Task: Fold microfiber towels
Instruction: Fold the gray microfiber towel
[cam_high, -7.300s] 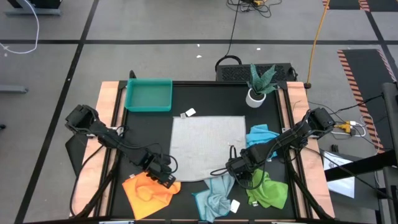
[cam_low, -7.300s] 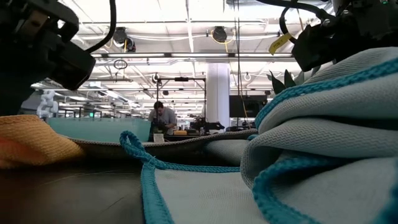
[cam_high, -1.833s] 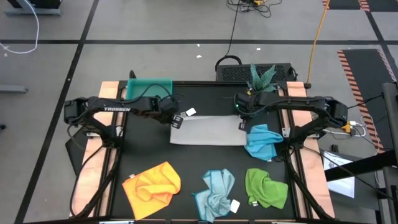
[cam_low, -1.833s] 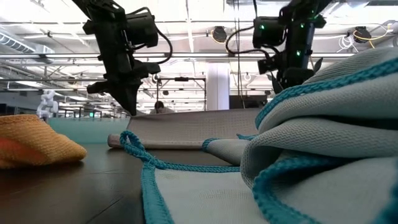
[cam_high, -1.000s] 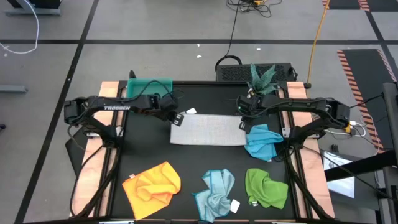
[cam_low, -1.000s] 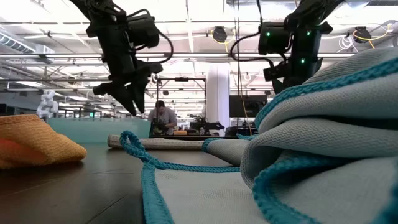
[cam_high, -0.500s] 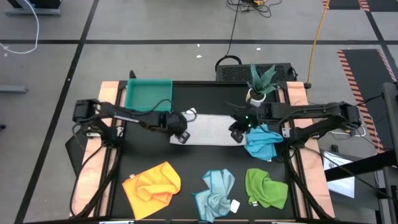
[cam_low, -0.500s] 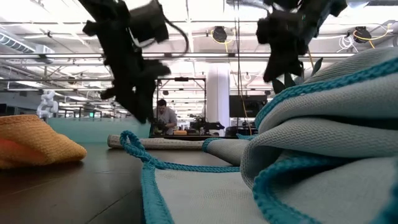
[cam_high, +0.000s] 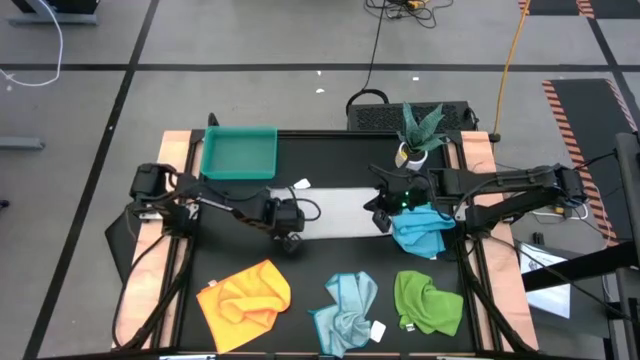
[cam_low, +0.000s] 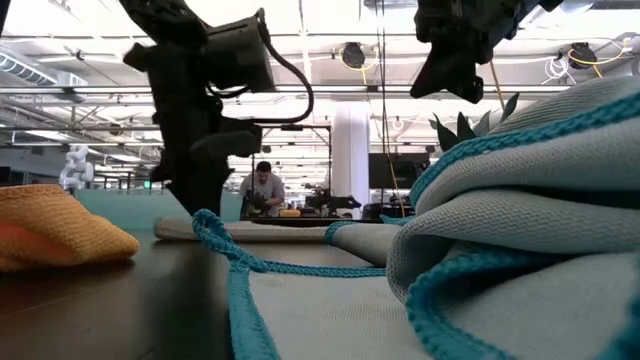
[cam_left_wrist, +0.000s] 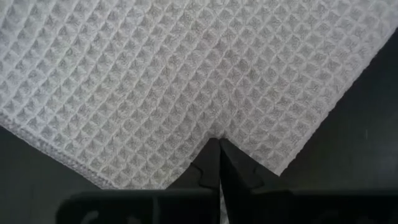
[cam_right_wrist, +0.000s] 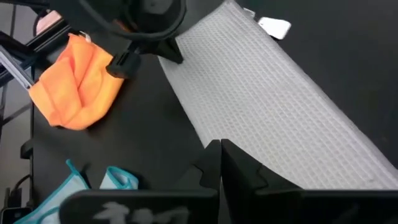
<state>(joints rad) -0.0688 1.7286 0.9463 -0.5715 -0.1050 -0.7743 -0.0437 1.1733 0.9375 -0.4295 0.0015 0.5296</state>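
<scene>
The white-grey towel (cam_high: 335, 212) lies folded in a flat strip at the table's middle, its white tag (cam_high: 302, 184) at the far left corner. My left gripper (cam_high: 290, 239) points down at the towel's near left corner, shut on the cloth. My right gripper (cam_high: 383, 222) hangs shut and bare above the towel's near right end, well clear of it in the low view (cam_low: 450, 55). The bright blue towel (cam_high: 420, 228) lies crumpled to the right. The orange (cam_high: 245, 295), pale blue (cam_high: 348, 308) and green (cam_high: 428, 303) towels lie crumpled along the near edge. My left gripper comes from above, pointing almost straight down, and its shut fingertips (cam_left_wrist: 219, 146) meet on the white-grey towel just inside its near left corner (cam_left_wrist: 205, 127). The fingers hide the corner itself, so the number of layers cannot be told. The towel lies flat on the table.
A teal tray (cam_high: 238, 153) sits at the far left and a potted plant (cam_high: 415, 135) at the far right. In the low view the pale blue towel (cam_low: 500, 230) fills the foreground. A person (cam_low: 262, 190) stands far off in the room behind.
My left gripper has gone from the towel's far left corner toward the near edge and down onto the near left corner, and has shut there. My right gripper has come toward the near edge and risen. The folded towel has stayed in place.
</scene>
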